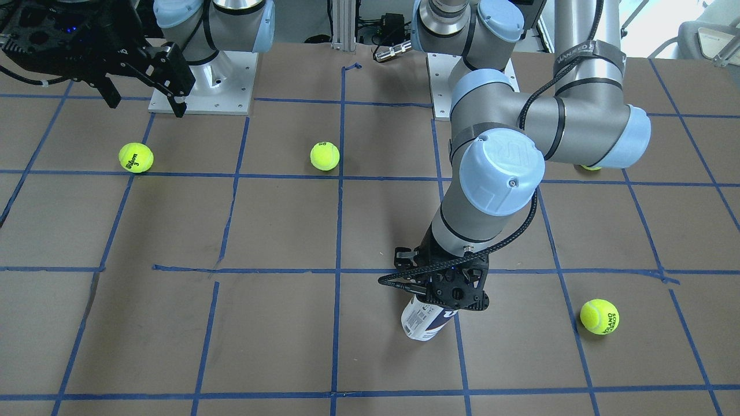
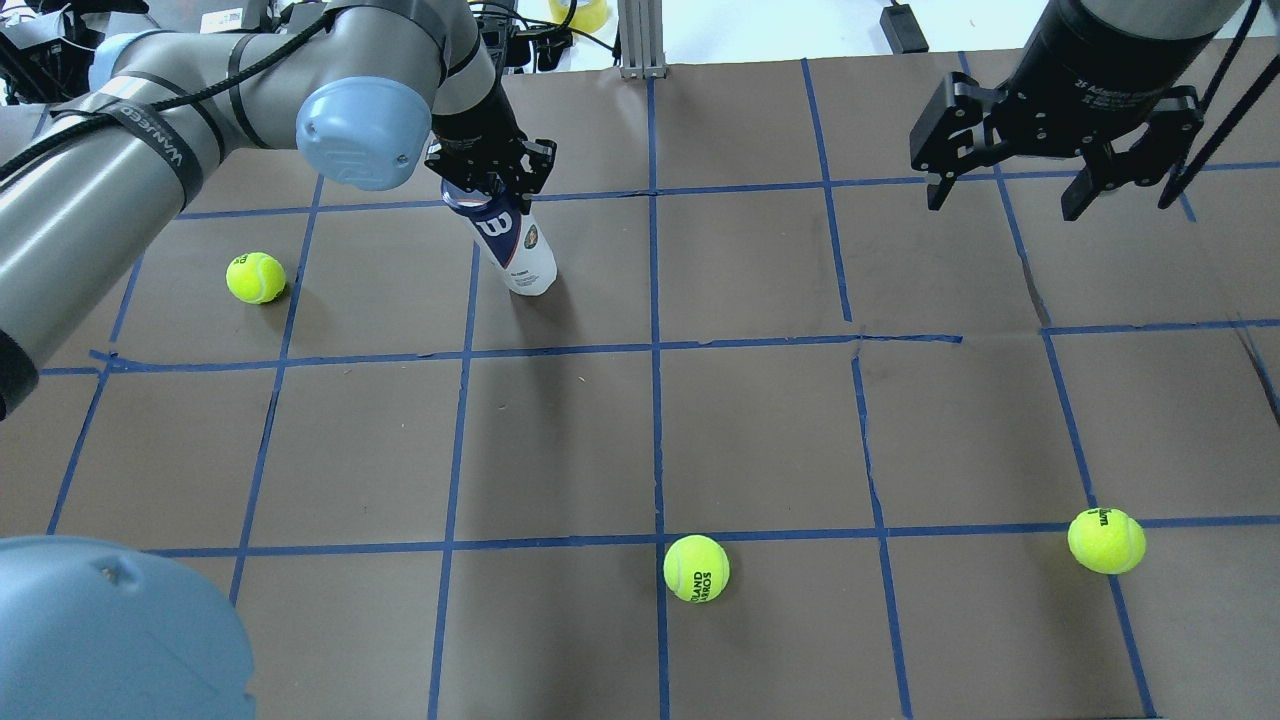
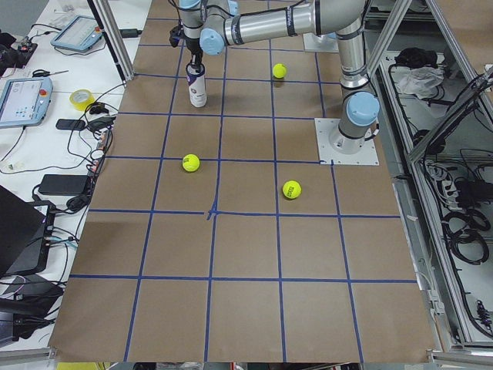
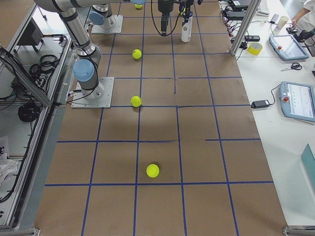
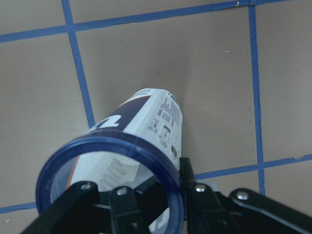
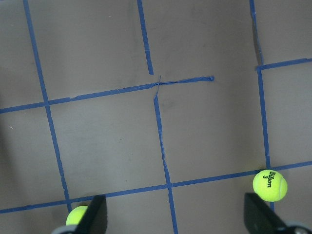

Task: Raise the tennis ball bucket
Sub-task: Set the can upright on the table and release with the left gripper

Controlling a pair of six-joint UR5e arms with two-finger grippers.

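Note:
The tennis ball bucket (image 2: 512, 245) is a clear can with a white label, a navy band and a dark blue rim. It stands tilted at the far middle of the table, also in the front-facing view (image 1: 425, 320) and the left wrist view (image 5: 146, 131). My left gripper (image 2: 490, 185) is shut on its rim from above, one finger inside the rim and one outside in the left wrist view (image 5: 156, 195). I cannot tell if the base touches the paper. My right gripper (image 2: 1008, 200) is open and empty, high over the far right.
Several yellow-green tennis balls lie on the brown paper with its blue tape grid: one left of the bucket (image 2: 255, 277), one near the front middle (image 2: 696, 568), one front right (image 2: 1106, 540). The arm bases (image 1: 202, 86) stand at the robot's edge.

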